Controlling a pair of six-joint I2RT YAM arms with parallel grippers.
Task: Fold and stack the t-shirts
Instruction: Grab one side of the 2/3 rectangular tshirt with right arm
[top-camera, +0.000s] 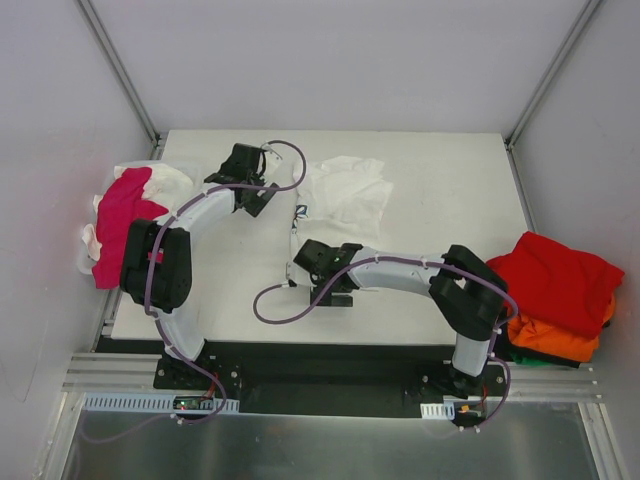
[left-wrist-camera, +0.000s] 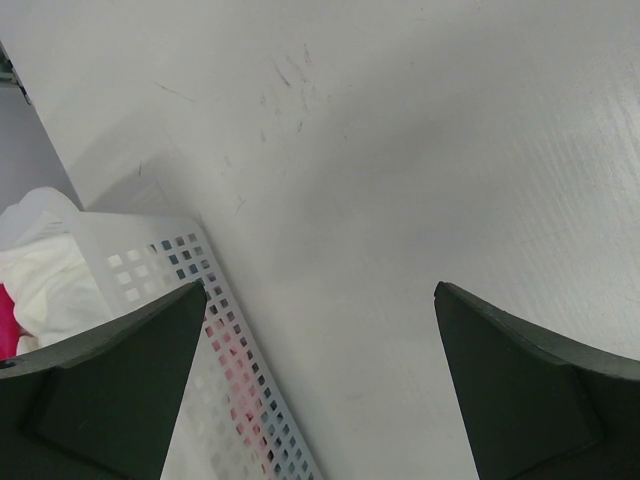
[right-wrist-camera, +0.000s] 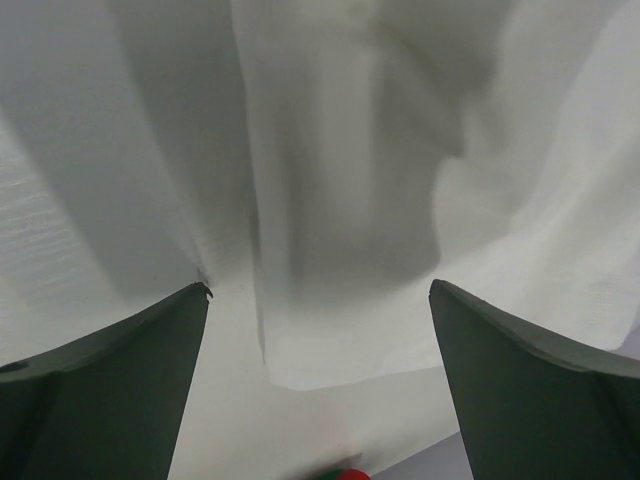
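White tee (top-camera: 345, 195) crumpled on tabletop (top-camera: 440, 280); right fingers (right-wrist-camera: 100, 390) open over its edge; left fingers (left-wrist-camera: 110, 390) open, empty, beside basket (left-wrist-camera: 240, 400); red tee (top-camera: 560, 280) atop orange tee (top-camera: 555, 338).

White table (top-camera: 450, 200) boxed in by pale walls (top-camera: 330, 60) and grey metal struts (top-camera: 118, 70).

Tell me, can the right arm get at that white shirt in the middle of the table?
Probably yes. The right tool is open and sits at the near edge of the white shirt. Nothing appears to lie between them.
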